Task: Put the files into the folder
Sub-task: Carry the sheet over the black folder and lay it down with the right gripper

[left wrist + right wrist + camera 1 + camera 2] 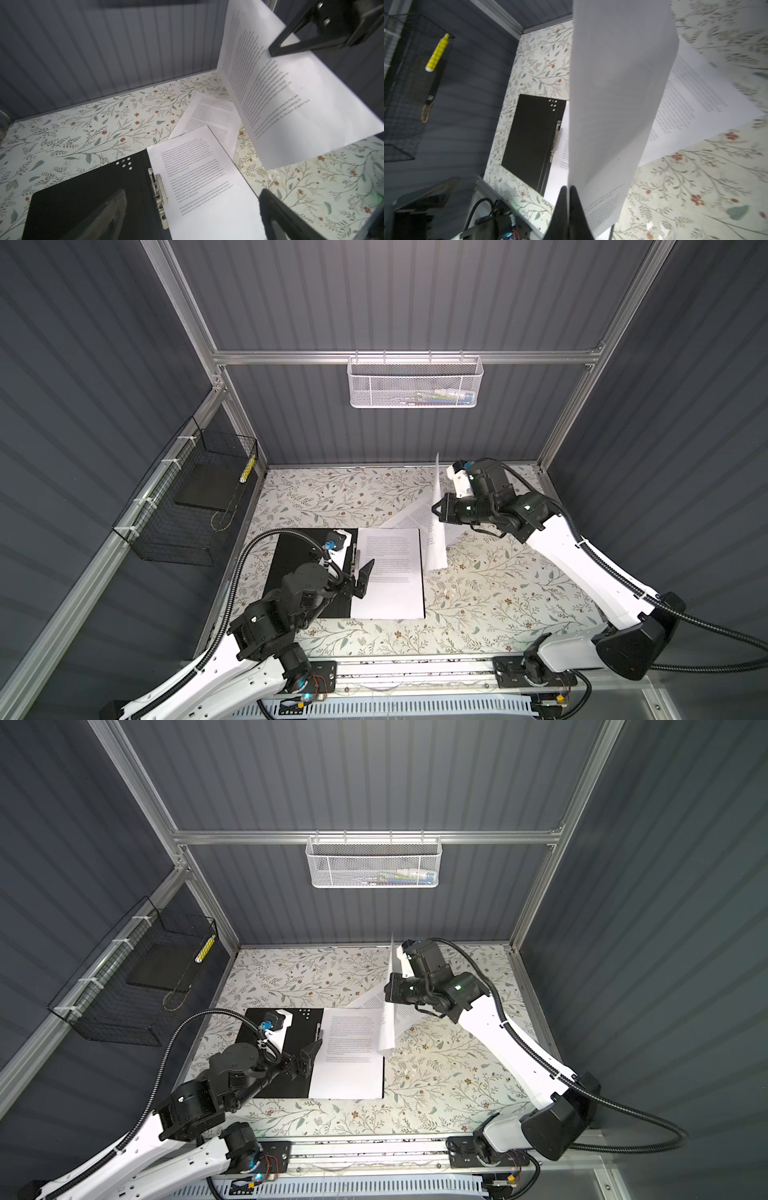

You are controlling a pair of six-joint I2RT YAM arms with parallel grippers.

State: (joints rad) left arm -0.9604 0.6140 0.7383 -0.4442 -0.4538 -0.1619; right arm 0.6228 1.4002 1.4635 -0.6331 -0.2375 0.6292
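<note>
Folder (289,553): open flat on the table, with one filed sheet (390,576) on its right half.
Right claw (435,508): clamped on a hanging sheet (437,547), held up just beyond that half.
Left claw (362,578): spread wide and empty, over the clip (160,193).
Your move: lower your sheet squarely onto the filed one — then release.

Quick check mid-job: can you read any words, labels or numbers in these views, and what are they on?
No text can be quoted.
On the flat sheet in the folder: printed paragraphs, too blurred to read.
On the raised sheet in the right gripper: printed lines, blurred.
On the loose sheet on the table: print too small.
On the folder's black inside: only white dots, no lettering.
</note>
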